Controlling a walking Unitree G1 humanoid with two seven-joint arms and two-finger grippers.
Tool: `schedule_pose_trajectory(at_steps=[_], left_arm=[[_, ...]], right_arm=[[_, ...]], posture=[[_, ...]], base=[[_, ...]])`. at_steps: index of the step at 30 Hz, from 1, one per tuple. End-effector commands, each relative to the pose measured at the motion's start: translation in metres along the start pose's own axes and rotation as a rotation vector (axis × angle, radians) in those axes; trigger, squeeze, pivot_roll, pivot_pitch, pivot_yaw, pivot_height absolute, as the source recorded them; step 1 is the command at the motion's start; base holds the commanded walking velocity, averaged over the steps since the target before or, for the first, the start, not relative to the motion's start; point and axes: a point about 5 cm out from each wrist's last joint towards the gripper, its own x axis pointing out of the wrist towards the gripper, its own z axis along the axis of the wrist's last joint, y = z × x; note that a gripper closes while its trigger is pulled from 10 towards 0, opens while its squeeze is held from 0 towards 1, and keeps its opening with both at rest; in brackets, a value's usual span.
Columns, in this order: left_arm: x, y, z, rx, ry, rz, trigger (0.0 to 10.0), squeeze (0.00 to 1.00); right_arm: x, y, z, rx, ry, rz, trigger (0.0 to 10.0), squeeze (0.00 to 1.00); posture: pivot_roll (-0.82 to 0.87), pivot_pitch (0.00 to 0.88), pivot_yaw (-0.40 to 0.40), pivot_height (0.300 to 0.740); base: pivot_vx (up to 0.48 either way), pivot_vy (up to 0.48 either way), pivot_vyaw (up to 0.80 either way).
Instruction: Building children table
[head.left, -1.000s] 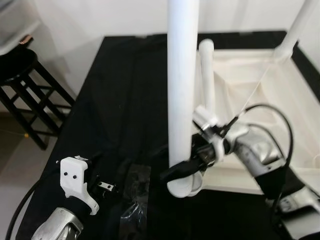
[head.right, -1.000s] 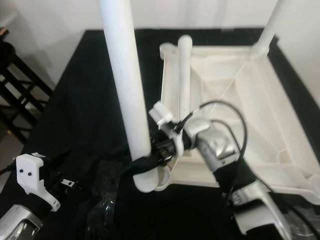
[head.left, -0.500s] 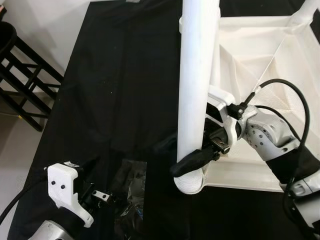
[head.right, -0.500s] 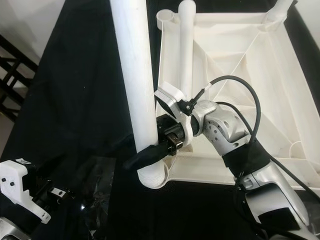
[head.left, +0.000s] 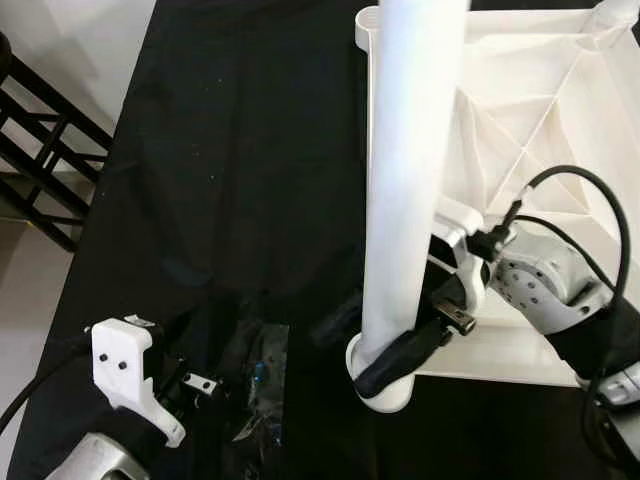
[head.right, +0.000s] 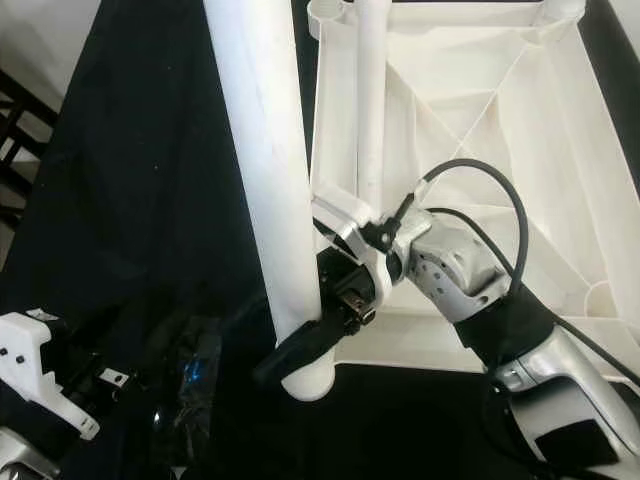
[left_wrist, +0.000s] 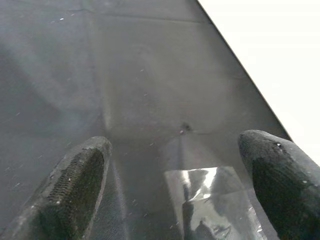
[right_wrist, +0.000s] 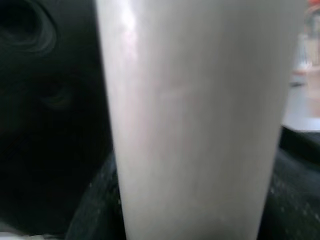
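Black cloth underlies the upturned tabletop; right gripper clamps an upright leg above the near corner socket, a spare leg beyond it unfitted; left gripper spread, empty.

Bare black cloth lies open leftward; the upright leg, table underside and perhaps plastic bag obstruct.

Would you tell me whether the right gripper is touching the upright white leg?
Touching. In the left eye view a black finger of the right gripper wraps against the leg near its base; the right wrist view shows the leg between its fingers.
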Motion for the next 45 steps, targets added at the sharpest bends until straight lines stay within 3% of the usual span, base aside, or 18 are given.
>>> schedule_pose_trajectory(at_steps=[1, 7, 16, 22, 26, 32, 40, 45], left_arm=[[-0.002, 0.004, -0.005, 0.005, 0.043, 0.013, 10.0, 0.00], [0.003, 0.006, -0.006, 0.004, 0.034, 0.012, 10.0, 0.00], [0.006, 0.005, -0.006, -0.001, 0.024, 0.011, 10.0, 0.00], [0.007, 0.005, -0.006, -0.006, 0.019, 0.009, 10.0, 0.00], [0.006, 0.005, -0.005, -0.008, 0.020, 0.008, 10.0, 0.00], [0.006, 0.006, -0.006, -0.010, 0.023, 0.007, 10.0, 0.00], [0.005, 0.006, -0.006, -0.012, 0.029, 0.005, 10.0, 0.00], [0.005, 0.006, -0.008, -0.015, 0.033, 0.001, 10.0, 0.00]], right_arm=[[0.007, -0.002, -0.037, 0.043, 0.130, -0.014, 10.0, 0.00], [0.007, -0.003, -0.045, -0.013, 0.212, -0.015, 10.0, 0.00], [0.015, 0.003, -0.052, -0.040, 0.206, 0.001, 10.0, 0.00], [0.025, 0.012, -0.066, 0.007, 0.105, -0.018, 10.0, 0.00], [0.025, 0.007, -0.065, 0.056, 0.004, -0.085, 10.0, 0.00], [0.022, 0.005, -0.065, 0.111, -0.059, -0.118, 10.0, 0.00], [0.022, 0.007, -0.072, 0.096, -0.004, -0.143, 10.0, 0.00], [0.025, 0.010, -0.074, 0.054, 0.088, -0.167, 10.0, 0.00]], posture=[[0.07, 0.397, 0.053, 0.740], [0.05, 0.383, 0.038, 0.740], [0.05, 0.379, 0.023, 0.740], [0.05, 0.383, 0.024, 0.740], [0.05, 0.382, 0.028, 0.740], [0.06, 0.380, 0.035, 0.740], [0.05, 0.371, 0.043, 0.740], [0.05, 0.361, 0.048, 0.740]], base=[[0.000, 0.000, 0.00], [0.000, 0.000, 0.00], [0.000, 0.000, 0.00], [0.000, 0.000, 0.00], [0.000, 0.000, 0.00], [0.000, 0.000, 0.00], [0.000, 0.000, 0.00], [0.000, 0.000, 0.00]])
